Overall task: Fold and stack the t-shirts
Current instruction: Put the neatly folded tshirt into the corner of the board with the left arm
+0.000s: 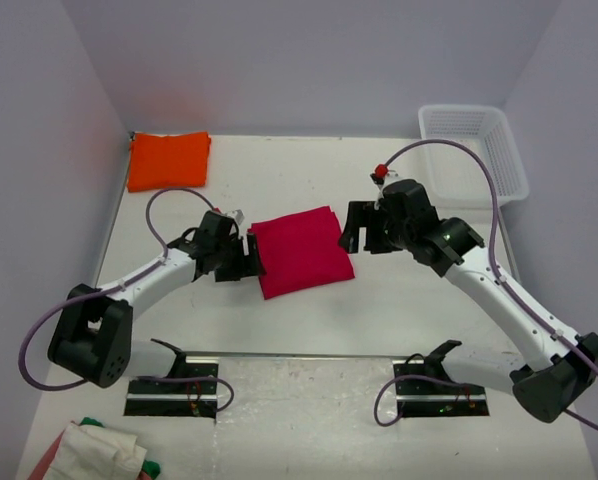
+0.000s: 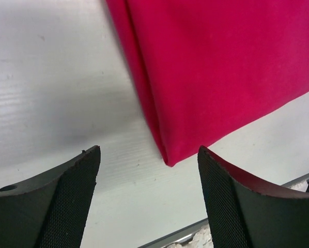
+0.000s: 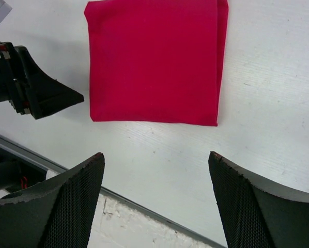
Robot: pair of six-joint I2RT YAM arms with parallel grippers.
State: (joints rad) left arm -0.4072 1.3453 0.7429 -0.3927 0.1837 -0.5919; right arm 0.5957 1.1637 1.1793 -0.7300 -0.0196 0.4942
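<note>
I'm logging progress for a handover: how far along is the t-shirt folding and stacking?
Done: the red t-shirt lies folded into a rectangle in the middle of the table, and the orange t-shirt looks folded too, at the far-left corner. In hand: nothing; the left gripper and right gripper stand open beside the red one. Left: stacking, since the shirts lie apart.

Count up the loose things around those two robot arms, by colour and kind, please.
Crimson-red folded cloth t-shirt: 1
Bright orange folded cloth t-shirt: 1
White plastic mesh basket: 1
Crumpled whitish cloth heap: 1
Total: 4
</note>
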